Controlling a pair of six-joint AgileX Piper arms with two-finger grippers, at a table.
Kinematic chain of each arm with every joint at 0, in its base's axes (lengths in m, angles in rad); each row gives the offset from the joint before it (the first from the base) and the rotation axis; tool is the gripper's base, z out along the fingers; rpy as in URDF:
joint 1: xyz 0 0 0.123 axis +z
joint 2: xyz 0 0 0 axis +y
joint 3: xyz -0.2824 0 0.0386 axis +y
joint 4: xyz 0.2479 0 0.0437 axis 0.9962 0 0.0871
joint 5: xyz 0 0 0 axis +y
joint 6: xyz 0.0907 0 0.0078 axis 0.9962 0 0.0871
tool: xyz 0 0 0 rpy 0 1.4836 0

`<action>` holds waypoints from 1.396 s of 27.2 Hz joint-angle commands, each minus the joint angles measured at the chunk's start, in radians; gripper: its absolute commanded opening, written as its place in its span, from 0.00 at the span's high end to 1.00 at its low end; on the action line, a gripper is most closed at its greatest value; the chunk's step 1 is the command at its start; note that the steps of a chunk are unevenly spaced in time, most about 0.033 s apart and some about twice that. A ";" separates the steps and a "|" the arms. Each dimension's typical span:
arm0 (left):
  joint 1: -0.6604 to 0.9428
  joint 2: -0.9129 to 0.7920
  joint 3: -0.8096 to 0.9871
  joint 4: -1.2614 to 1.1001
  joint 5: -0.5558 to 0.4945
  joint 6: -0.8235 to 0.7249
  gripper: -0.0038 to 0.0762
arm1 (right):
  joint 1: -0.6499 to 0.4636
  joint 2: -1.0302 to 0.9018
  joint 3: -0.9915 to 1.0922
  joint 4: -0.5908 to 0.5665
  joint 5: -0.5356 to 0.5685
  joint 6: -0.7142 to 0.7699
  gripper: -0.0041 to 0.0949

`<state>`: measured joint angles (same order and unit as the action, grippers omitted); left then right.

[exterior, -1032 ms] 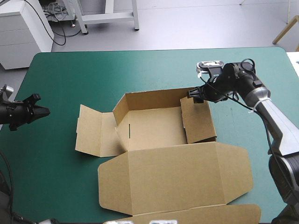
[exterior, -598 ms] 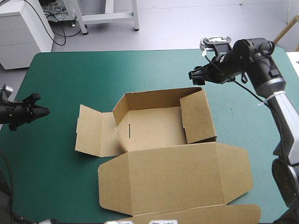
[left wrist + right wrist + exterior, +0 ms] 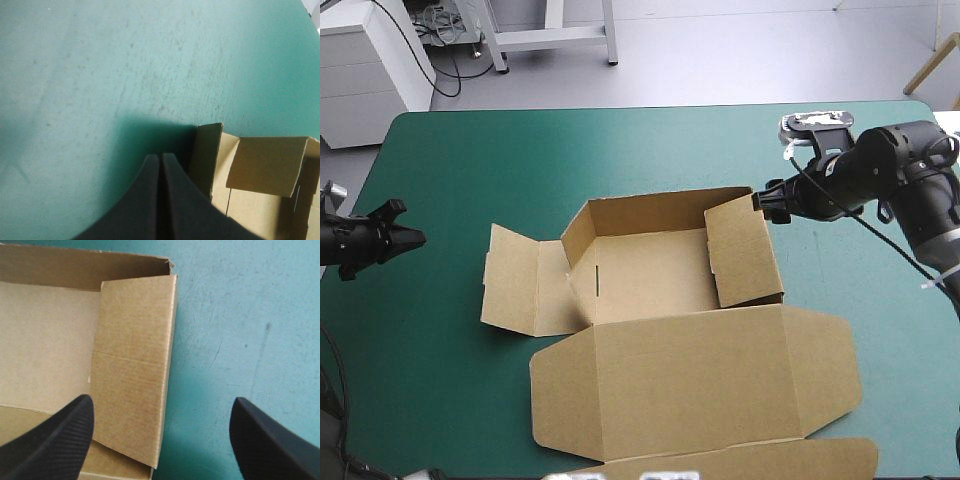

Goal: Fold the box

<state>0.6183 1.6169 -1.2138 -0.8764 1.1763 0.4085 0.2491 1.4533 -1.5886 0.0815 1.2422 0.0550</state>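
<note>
The brown box (image 3: 650,272) lies mid-table with its back wall and right wall (image 3: 745,252) raised; the right wall leans inward. Its left flap (image 3: 515,280) lies flat and the wide lid (image 3: 700,372) lies flat toward the front edge. My right gripper (image 3: 766,200) hovers open just outside the box's far right corner. The right wrist view shows the right wall (image 3: 132,360) ahead of the right gripper (image 3: 162,402), nothing between the fingers. My left gripper (image 3: 416,240) is shut near the table's left edge. In its own view the left gripper (image 3: 161,157) points at the box (image 3: 260,170).
Bare teal-green cover (image 3: 620,150) stretches behind the box and to its right. The lid's tuck flap (image 3: 740,462) reaches the front edge of the table.
My right gripper left the top of the right wall, swung toward the far edge, then came back to the box's far right corner. The box and left arm stayed still.
</note>
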 commanded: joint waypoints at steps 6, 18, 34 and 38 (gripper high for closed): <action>0.000 -0.048 -0.022 -0.061 0.002 -0.009 0.96 | 0.079 0.140 0.061 -0.067 -0.056 0.030 0.25; 0.000 -0.048 -0.022 -0.061 0.009 -0.011 0.96 | 0.087 0.287 0.061 -0.070 -0.125 0.042 0.26; 0.000 -0.048 -0.022 -0.062 0.005 -0.011 0.96 | 0.087 0.317 0.061 -0.073 -0.068 0.048 0.39; 0.000 -0.048 -0.022 -0.070 0.019 -0.011 0.96 | 0.087 0.317 0.061 -0.081 -0.050 0.045 0.78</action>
<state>0.6183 1.6169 -1.2138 -0.8764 1.1781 0.4023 0.3359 1.8164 -1.5039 0.0196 1.1787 0.1037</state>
